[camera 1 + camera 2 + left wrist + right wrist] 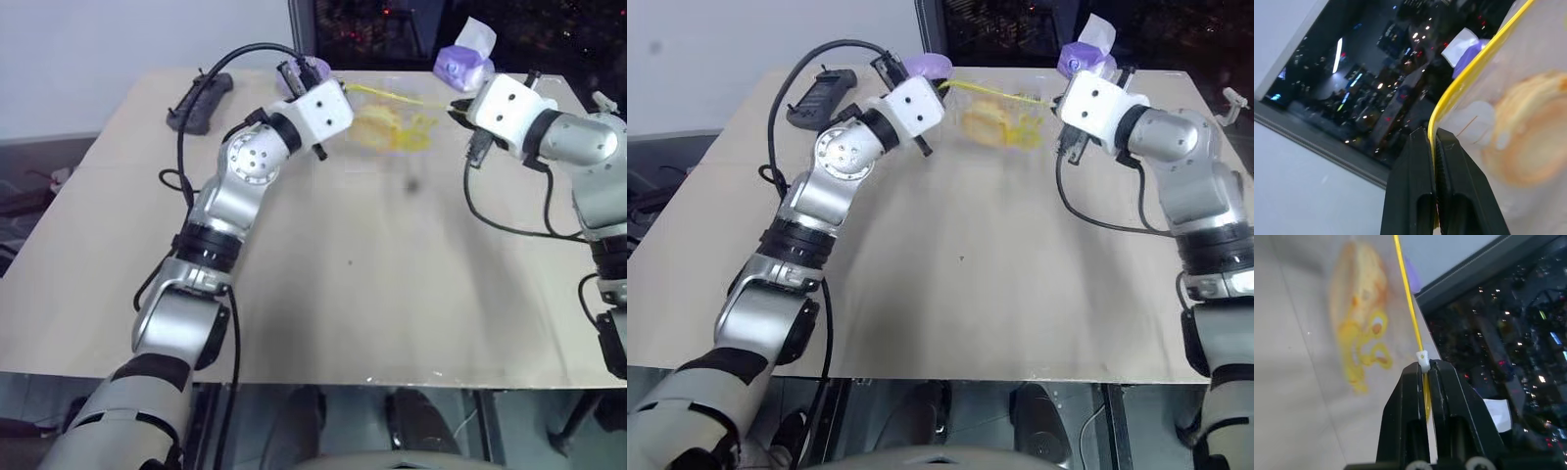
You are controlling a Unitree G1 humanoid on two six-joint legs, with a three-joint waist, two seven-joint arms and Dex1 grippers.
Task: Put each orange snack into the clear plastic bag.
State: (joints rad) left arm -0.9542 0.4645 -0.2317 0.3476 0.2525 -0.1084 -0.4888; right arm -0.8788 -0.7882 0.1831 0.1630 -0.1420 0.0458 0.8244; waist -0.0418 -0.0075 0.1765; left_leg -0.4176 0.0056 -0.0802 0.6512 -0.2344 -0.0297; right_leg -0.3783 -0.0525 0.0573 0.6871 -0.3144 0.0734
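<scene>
From the head camera, the clear plastic bag (392,122) hangs above the far end of the surface (343,274), stretched between both claws, an orange snack (375,124) inside. The left wrist view shows the left claw (1434,139) clenched on its yellow zip strip (1469,73). The right wrist view shows the right claw (1424,368) clamped at the strip's white slider (1423,357).

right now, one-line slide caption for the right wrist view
Right gripper shut on the yellow zip strip of the clear plastic bag, orange snack inside.

Both arms raised, left end effector (1434,142) and right end effector (1425,369) clamped tight.
</scene>
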